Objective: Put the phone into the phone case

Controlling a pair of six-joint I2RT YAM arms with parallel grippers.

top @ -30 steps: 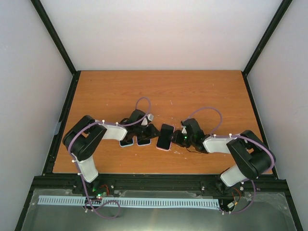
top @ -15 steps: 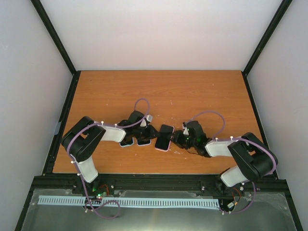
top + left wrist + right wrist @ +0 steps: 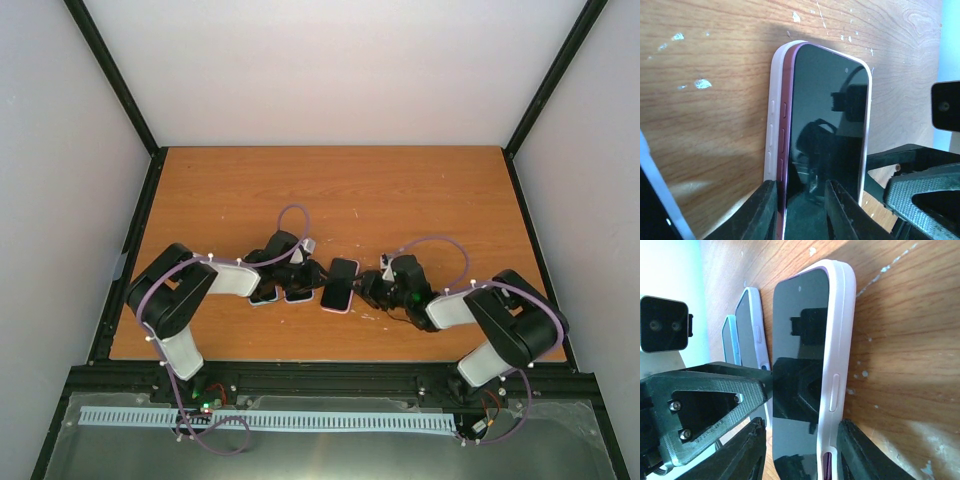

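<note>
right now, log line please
left gripper: part open at phone | right gripper: part open at phone case | phone: one edge unseated

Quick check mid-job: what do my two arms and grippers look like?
Both the left arm and right arm have bulky black joints and white forearm sections. A purple cable loops above each wrist. The left gripper and right gripper have black fingers.

Glossy dark glass phone [image 3: 827, 115], smooth matt pale plastic case [image 3: 772, 115], scuffed wood-grain table [image 3: 705, 50]
</note>
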